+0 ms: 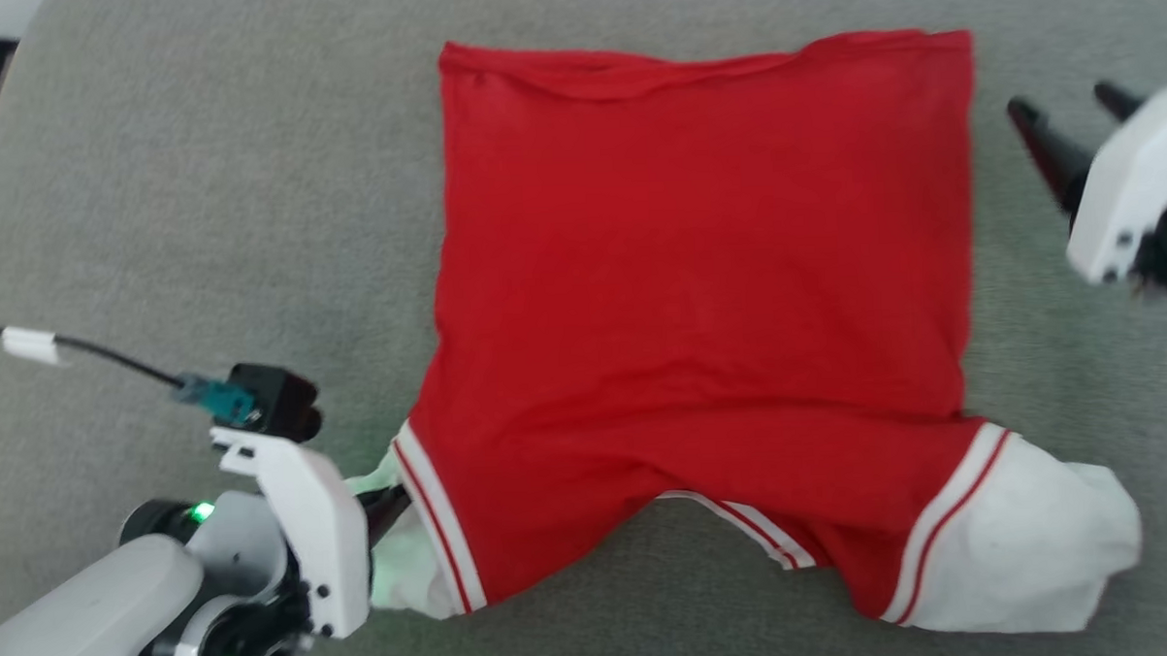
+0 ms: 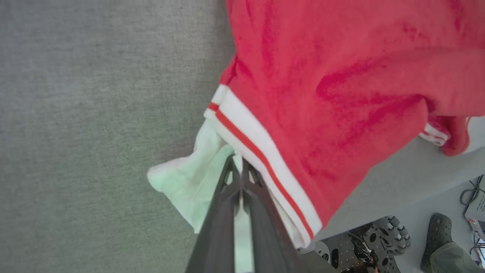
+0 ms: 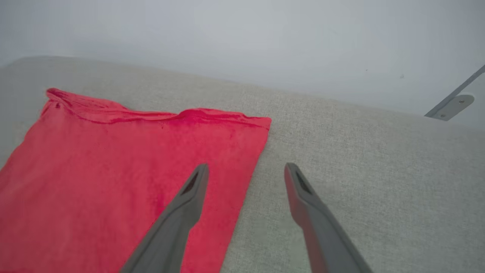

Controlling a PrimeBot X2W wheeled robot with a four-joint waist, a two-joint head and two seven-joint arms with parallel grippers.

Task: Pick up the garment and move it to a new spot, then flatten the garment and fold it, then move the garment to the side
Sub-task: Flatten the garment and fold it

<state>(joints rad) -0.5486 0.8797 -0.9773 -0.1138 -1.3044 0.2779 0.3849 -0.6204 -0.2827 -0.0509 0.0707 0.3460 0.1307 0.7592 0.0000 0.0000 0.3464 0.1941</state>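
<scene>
Tug gently outward with the left gripper (image 2: 237,167), pinched shut on the white sleeve of the garment (image 1: 699,295), which is spread mostly flat on the grey surface (image 1: 200,186). Bring the right gripper (image 1: 1061,103), jaws wide and empty just beside the red edge, down to the other sleeve.

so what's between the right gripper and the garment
Only a bare strip of grey surface, seen in the head view: the open right gripper sits off the right edge of the garment.

garment (image 1: 699,295) on the surface (image 1: 200,186), left hand (image 2: 238,163) at its near left sleeve, right hand (image 1: 1061,100) beside its right edge
</scene>
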